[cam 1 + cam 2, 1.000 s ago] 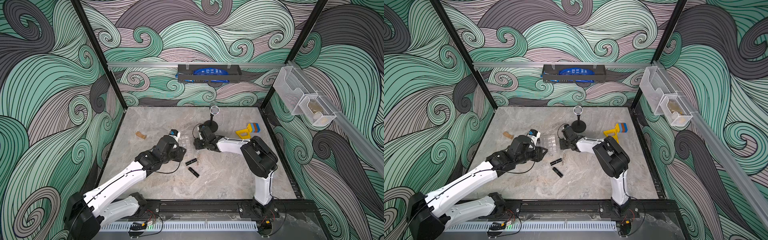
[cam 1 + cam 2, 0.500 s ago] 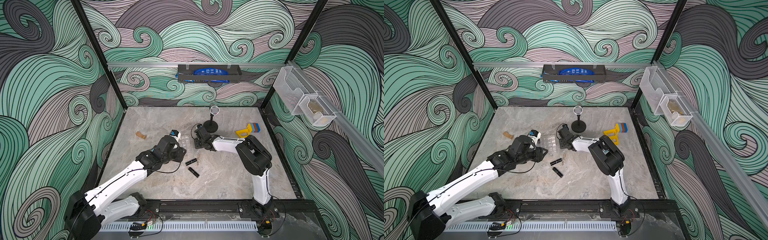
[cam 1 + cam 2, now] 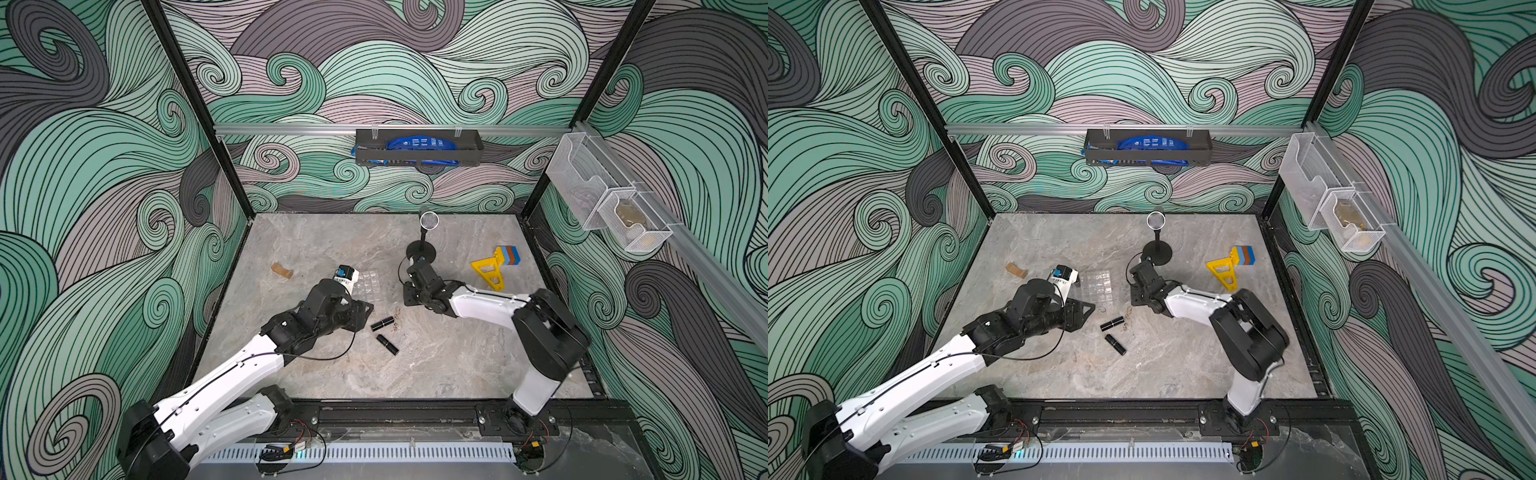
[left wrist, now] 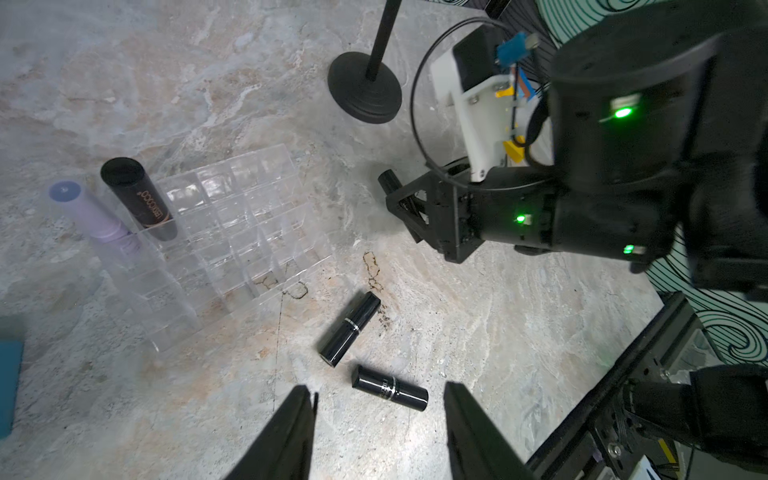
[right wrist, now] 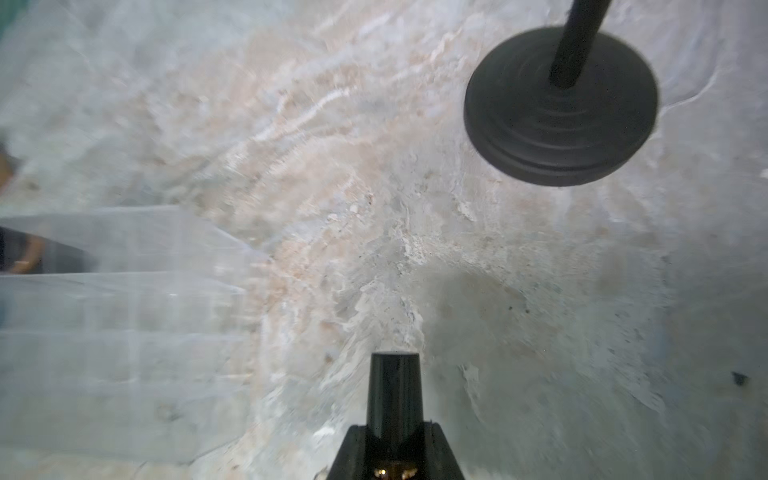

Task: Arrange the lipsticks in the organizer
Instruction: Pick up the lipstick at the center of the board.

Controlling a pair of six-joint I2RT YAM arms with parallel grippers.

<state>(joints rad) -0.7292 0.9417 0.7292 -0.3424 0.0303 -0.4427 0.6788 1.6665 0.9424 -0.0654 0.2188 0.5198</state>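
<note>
arms [image 3: 232, 374]: white links | joints [image 3: 544, 332]: black | cables [image 3: 324, 357]: black | LEDs [image 4: 621, 112]: green

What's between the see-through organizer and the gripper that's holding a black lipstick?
Nothing. In the left wrist view only bare marble table separates the organizer from the right gripper and its lipstick.

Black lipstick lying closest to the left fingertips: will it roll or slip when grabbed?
Likely rolls if nudged sideways: that lipstick is a smooth cylinder lying on its side on the flat marble table. Probably slippery, since its glossy casing shows highlights. It looks rigid and small, so probably light; a grip across the barrel seems safer than one along it.
</note>
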